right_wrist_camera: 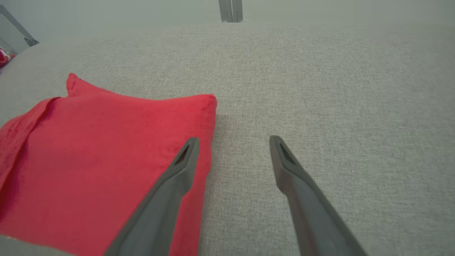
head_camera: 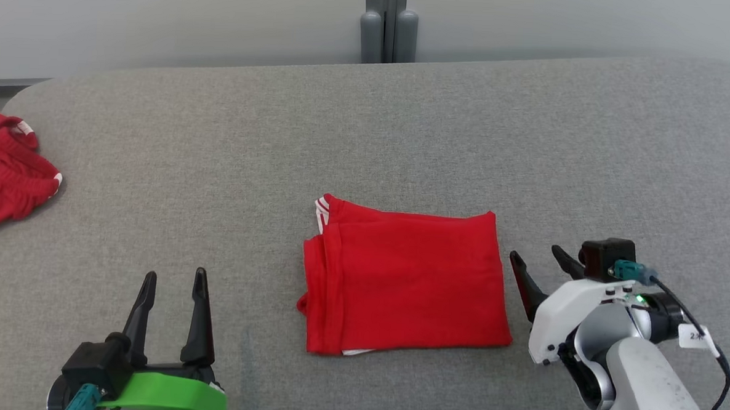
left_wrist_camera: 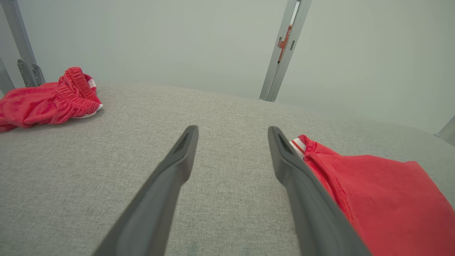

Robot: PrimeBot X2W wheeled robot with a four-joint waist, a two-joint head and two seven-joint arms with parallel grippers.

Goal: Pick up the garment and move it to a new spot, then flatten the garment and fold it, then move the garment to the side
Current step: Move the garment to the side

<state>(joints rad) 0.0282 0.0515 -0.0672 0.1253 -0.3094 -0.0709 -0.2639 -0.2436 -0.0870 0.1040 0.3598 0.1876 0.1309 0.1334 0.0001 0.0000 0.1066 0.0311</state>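
Both open wide, nothing held. I see L gripper (head_camera: 175,272) left of folded garment (head_camera: 405,281), R gripper (head_camera: 535,251) just right.

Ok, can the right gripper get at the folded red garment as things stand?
Probably yes: the right gripper is open, close beside the right edge of the folded garment, with bare grey surface between them.
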